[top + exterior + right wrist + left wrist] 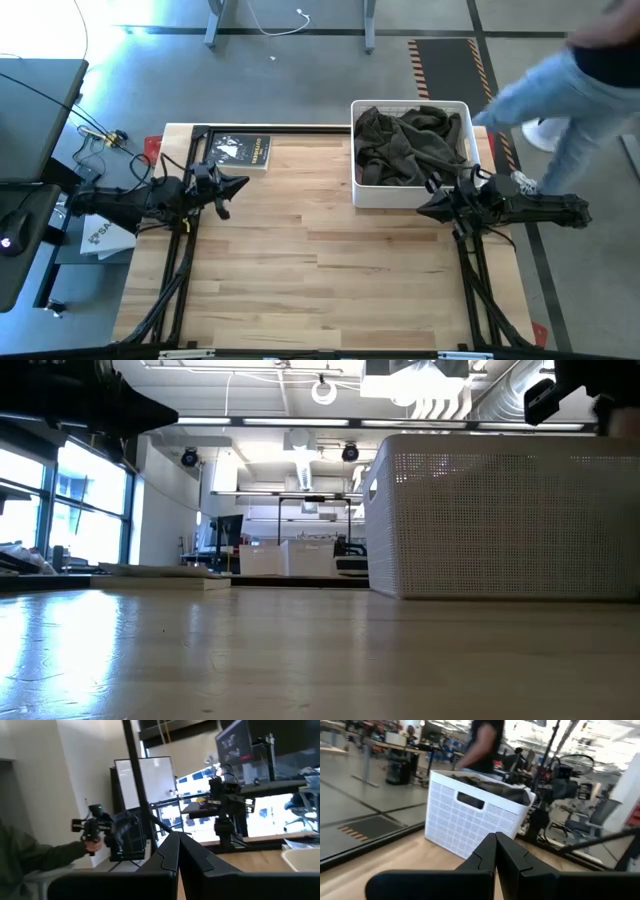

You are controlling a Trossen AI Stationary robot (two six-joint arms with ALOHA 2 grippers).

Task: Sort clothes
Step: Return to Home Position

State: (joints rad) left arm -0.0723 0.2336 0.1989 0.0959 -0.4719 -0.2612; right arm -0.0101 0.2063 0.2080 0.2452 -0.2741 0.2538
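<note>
Clothes (405, 145) lie heaped inside the white lattice basket (400, 196), which stands at the far right of the worktop (320, 260). The heap is dark grey-olive fabric in loose folds. It fills the basket to the rim. No garment shows on the bare wood.

The left tool (235, 185) hangs over the left part of the worktop, just in front of the booklet (240, 150), with its tip pointing toward the middle. In the left wrist view its two fingers (487, 851) are pressed together into one point and hold nothing, and beyond them stands the basket with the olive fabric showing over its top.

The right tool (425, 208) hangs by the basket's near right corner, with its tip pointing left toward the other arm. Its fingers (170, 851) are likewise closed on each other with nothing between them. Olive fabric shows at the edge of the right wrist view.

The booklet lies flat near the far left edge of the worktop, well apart from the basket. A person (570, 90) in blue trousers stands on the floor beyond the far right corner.
</note>
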